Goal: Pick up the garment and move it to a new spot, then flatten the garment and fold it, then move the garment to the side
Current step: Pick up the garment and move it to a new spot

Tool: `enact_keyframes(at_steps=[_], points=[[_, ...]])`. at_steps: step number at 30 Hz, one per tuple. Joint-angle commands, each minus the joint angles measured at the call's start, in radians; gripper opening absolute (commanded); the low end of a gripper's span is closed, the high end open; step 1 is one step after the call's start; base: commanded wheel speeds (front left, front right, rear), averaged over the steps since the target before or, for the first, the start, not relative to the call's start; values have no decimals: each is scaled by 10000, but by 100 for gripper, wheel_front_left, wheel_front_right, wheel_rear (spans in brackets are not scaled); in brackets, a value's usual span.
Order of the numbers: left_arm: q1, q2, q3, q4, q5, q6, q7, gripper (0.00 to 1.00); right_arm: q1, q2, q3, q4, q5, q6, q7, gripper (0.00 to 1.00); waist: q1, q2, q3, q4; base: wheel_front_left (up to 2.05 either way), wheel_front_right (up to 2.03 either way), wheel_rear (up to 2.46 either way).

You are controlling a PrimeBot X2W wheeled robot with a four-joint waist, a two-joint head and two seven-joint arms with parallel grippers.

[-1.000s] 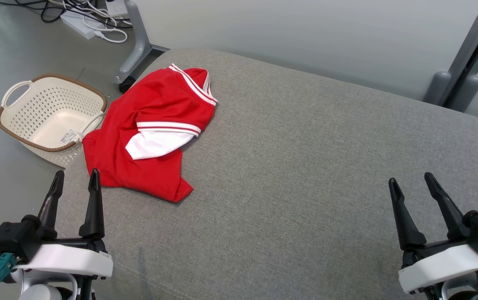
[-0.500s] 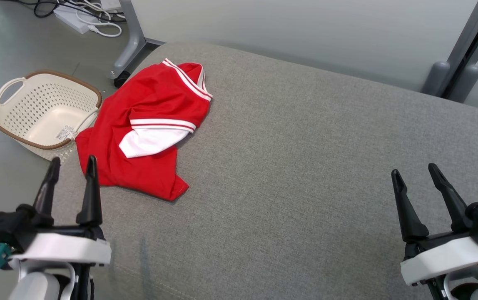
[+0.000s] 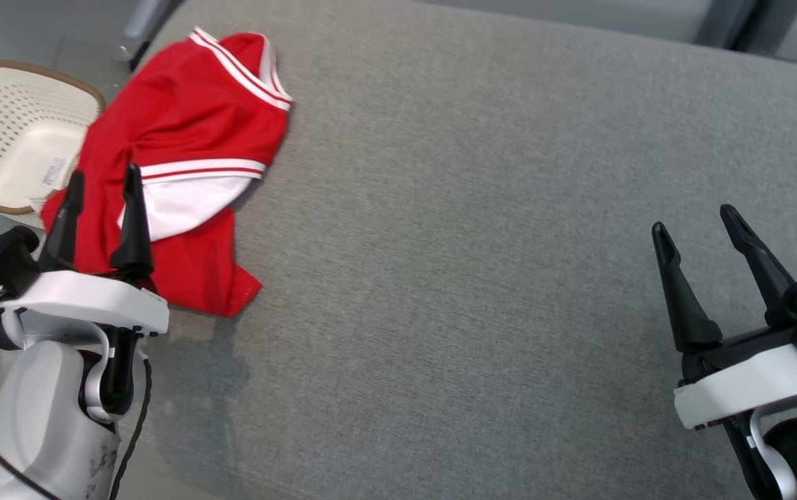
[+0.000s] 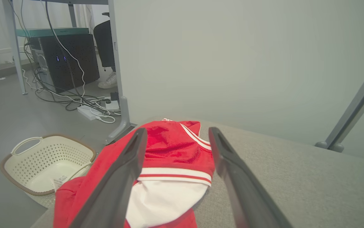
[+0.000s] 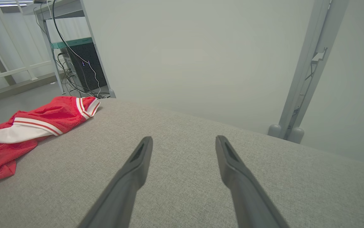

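The first step is in hand, the reach for the pick-up: nothing is gripped yet. The garment point(image 3: 183, 139), a red shirt with white-striped trim and a white panel point(image 3: 176, 205) showing, lies crumpled at the far left corner of the grey bench point(image 3: 475, 243), its left side spilling over the bench's left edge. The left gripper point(image 3: 105, 173) hangs over the bench's near left edge with its jaws spread wide and empty, its fingers pointing across the nearest folds of the shirt; in the left wrist view the cloth lies between the two fingers, though how high above it they stand I cannot tell. The right gripper point(image 3: 693, 219), equally wide and empty, waits at the bench's near right, well apart from the shirt. The next move, I judge, calls for lowering the left fingers onto a thick fold and closing there, taking enough layers that the heap lifts whole toward the bench's bare middle. A perforated cream basket point(image 3: 20, 114) stands on the floor just beside the bench's left edge, close under the overhanging cloth, which could snag on it. Beyond the bench's far left corner are a metal leg point(image 4: 120, 95) and loose cables point(image 4: 87, 110).
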Motion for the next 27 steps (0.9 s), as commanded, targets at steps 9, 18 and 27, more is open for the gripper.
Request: enact_keyframes(at_steps=[9,18,27], points=[[-1483,-204,-595,4096,-352,-1120,605,100,-313,-51,37,17,59,3,-19,100,0,0,903,-746,0,0,0],[-2821,-108,-1141,6787,-316,-1452,734,100,-515,-109,175,-24,86,3,74,100,0,0,1269,-969,0,0,0],[-3597,139,-1397,7916,-604,-1529,505,0,-505,61,148,155,233,3,-141,100,0,0,1324,-1188,0,0,0]])
